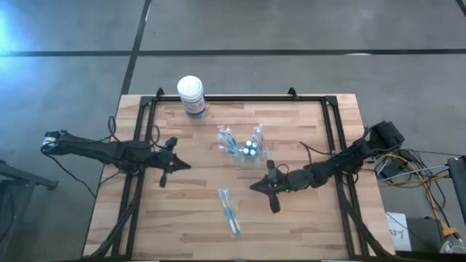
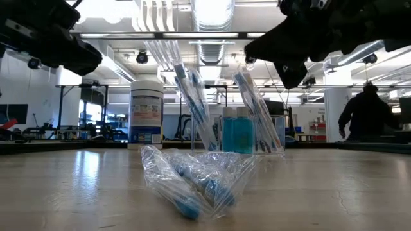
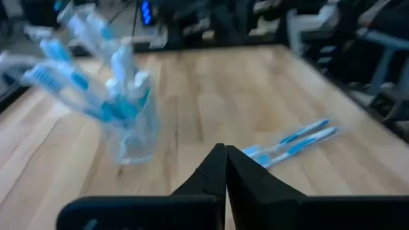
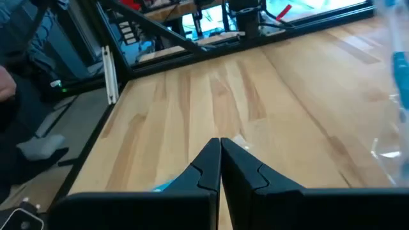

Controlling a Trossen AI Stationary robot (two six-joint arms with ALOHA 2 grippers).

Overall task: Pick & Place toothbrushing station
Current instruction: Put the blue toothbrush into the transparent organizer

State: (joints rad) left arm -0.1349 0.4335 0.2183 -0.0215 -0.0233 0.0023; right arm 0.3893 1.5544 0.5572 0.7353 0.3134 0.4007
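High view: the toothbrushing station [image 1: 247,148] stands near the desk [image 1: 306,218] centre, brushes fanning out of it, between the left pincer [image 1: 164,175] and right pincer [image 1: 271,198], touching neither. A white-lidded canister [image 1: 191,95] stands at the far edge; a wrapped toothbrush pack [image 1: 228,209] lies nearer.

Low view: the pack lies in front of the station.

Wrist views: both pincers are clenched, empty.

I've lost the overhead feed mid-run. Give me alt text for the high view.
A small clear plastic holder with blue toothbrushes fanning out of it stands mid-table on the light wooden table, with a wrapped pack of blue toothbrushes lying nearer the front edge. The left gripper and right gripper are both shut and empty; a white-lidded round canister stands at the back.
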